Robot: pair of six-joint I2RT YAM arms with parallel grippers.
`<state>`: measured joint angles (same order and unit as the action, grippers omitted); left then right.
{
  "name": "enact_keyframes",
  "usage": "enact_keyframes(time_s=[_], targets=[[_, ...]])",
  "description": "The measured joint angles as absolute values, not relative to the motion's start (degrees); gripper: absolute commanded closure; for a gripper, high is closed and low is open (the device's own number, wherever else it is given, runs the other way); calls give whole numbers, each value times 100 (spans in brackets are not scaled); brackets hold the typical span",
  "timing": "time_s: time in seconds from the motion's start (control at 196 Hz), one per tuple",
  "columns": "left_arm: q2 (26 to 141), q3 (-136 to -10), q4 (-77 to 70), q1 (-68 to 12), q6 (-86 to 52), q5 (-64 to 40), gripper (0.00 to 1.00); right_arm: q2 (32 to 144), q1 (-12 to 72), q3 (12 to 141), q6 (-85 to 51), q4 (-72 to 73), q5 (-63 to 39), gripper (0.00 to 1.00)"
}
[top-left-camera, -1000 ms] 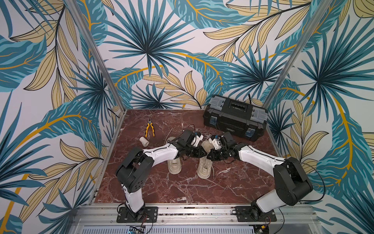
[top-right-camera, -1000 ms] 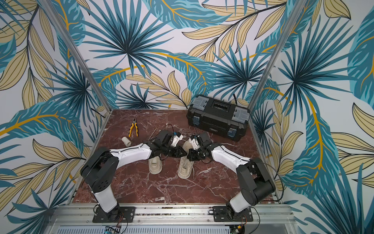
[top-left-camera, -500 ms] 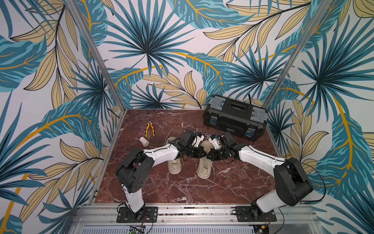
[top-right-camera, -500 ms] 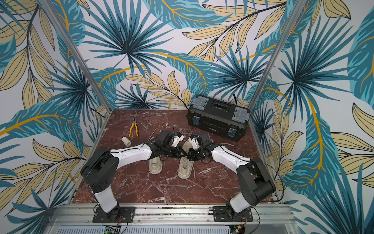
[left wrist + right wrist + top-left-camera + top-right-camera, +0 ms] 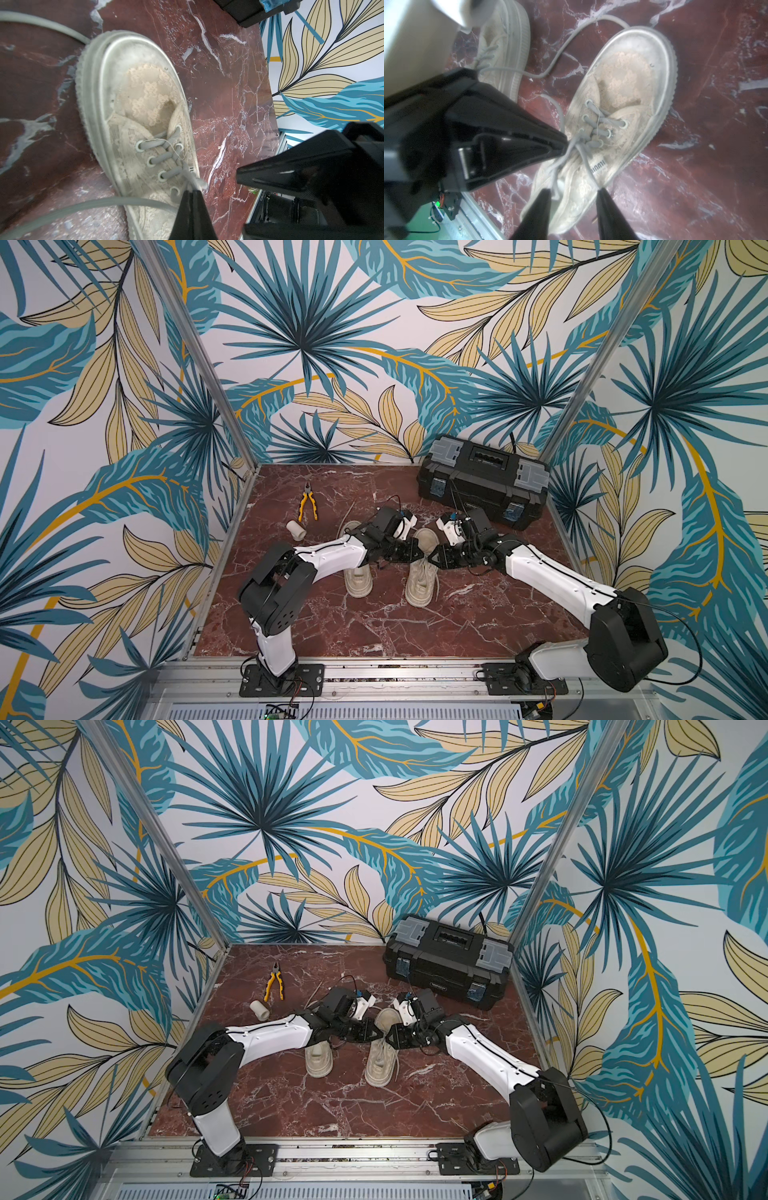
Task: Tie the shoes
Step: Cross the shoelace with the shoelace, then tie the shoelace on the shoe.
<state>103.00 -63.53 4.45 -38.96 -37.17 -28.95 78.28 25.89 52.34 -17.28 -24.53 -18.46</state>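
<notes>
You have bare table [image 5: 374,630] in front of both toes. Between the left shoe [image 5: 358,578] and right shoe [image 5: 422,580] only a narrow strip is free, crossed by a loose lace [image 5: 564,45]. Over the right shoe's eyelets the left gripper [image 5: 191,192], pinched on the laces [image 5: 581,143], nearly meets the right gripper [image 5: 574,191], whose fingers stand apart. The toolbox [image 5: 482,483] blocks the far right corner; pliers [image 5: 307,506] and a white cylinder [image 5: 296,529] lie far left.

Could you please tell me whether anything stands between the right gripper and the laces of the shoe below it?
Nothing visible does. The right gripper hangs open directly over the shoe, with lace strands leading between its jaws. The left gripper, shut on the lace, sits beside them, not in the way.
</notes>
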Motion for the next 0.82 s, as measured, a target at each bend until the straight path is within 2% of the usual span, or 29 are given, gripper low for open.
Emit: enact_keyframes(time_s=[0.224,0.469,0.673,0.816], targets=[[10300,-6353,360,-3896,-3817,-2908,100,7373,2762,5122,-1997,-2519,-1935,53],[10300,-6353,327,-3896,-3850,-2921,100,7745,3293,5002,-2283,-2497,-1874,54],[10300,-6353,318,-3894,-3861,-2921,100,8108,3514,5004,-2438,-2383,-1625,62],[10300,-6353,316,-3896,-3863,-2921,100,8265,3564,5026,-2495,-2381,-1459,72]])
